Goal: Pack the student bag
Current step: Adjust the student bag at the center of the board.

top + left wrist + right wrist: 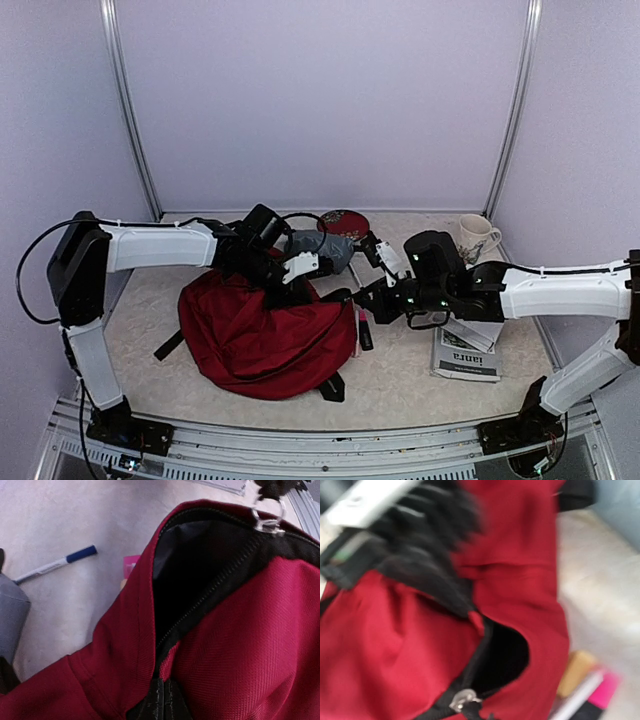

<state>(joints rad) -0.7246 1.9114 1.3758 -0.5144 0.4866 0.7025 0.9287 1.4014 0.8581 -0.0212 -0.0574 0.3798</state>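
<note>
Red fabric fills my left wrist view: the left end effector (160, 707) pinches the student bag (265, 335) at its zip edge. The right end effector (357, 298) is pressed together at the opposite rim. With the student bag slumped on the tabletop (400, 385), I'd spread its mouth gently.

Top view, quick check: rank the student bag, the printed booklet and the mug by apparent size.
1. student bag, by far the largest.
2. printed booklet, partly covered by the right arm.
3. mug, smallest, though it stands farther from the camera, so it may look a little undersized.
</note>
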